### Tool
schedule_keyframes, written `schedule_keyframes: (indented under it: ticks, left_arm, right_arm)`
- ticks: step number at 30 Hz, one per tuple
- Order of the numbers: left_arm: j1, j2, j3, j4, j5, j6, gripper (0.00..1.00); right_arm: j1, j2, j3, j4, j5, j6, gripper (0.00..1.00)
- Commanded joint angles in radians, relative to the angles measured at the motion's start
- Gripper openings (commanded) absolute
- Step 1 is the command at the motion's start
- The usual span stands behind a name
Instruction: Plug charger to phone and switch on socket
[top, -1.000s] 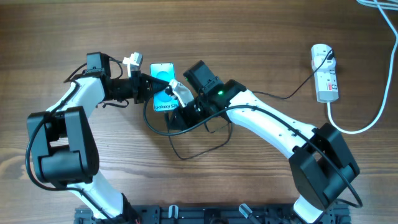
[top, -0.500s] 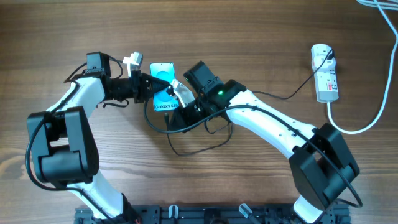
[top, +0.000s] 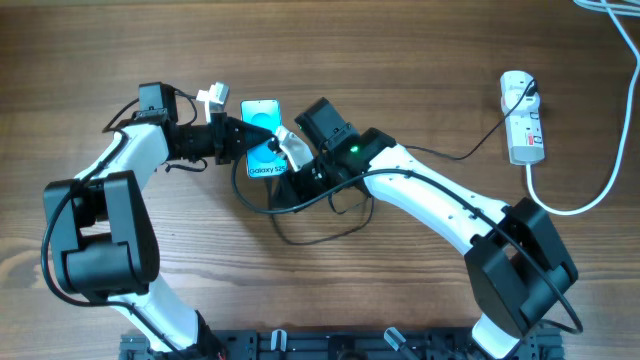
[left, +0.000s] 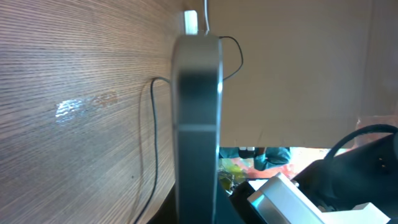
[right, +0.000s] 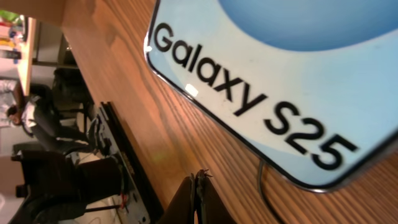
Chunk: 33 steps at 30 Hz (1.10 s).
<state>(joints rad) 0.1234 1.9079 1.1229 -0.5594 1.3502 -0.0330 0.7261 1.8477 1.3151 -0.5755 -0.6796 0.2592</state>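
The phone (top: 258, 114) runs lengthwise near-to-far — text end nearer.

Table (top: 420, 50) wood, grained, slight sheen. Phone (top: 260, 113) screen glossy, edge smooth metallic. Socket (top: 524, 130) white plastic.

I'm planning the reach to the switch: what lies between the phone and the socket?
Overhead view: the right arm and the charger's black cable lie between the phone and the socket; the rest is bare wood.
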Motion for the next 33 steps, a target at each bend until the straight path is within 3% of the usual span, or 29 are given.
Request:
schedule_keyframes:
  ticks: [1,2,3,4,6,8,24,33]
  left_arm:
    - [0.012,0.003,0.003,0.008,-0.003,-0.003,0.04]
    - [0.029,0.003,0.003,0.014,-0.003,-0.01,0.04]
    - [0.04,0.003,0.003,0.018,-0.003,-0.021,0.04]
    - [0.051,0.003,0.003,0.021,-0.006,-0.034,0.04]
    - [0.087,0.003,0.003,0.026,-0.006,-0.063,0.04]
    - [0.126,0.003,0.003,0.026,-0.006,-0.089,0.04]
    - [0.274,0.003,0.003,0.017,-0.005,-0.416,0.04]
    - [0.274,0.003,0.003,-0.02,-0.005,-0.428,0.04]
  right_arm:
    - [0.003,-0.005,0.0,-0.002,0.037,0.005,0.17]
    - [0.003,-0.005,0.0,-0.003,0.037,0.003,0.43]
    - [0.003,-0.005,0.0,-0.002,0.037,0.003,0.6]
    - [0.003,-0.005,0.0,-0.002,0.04,0.003,0.66]
    - [0.003,-0.005,0.0,-0.001,0.069,0.007,0.9]
    - [0.003,-0.004,0.0,0.011,0.093,0.007,0.99]
    - [0.111,0.127,0.0,0.087,0.478,0.129,0.98]
    - [0.181,0.191,0.0,0.117,0.722,0.167,0.98]
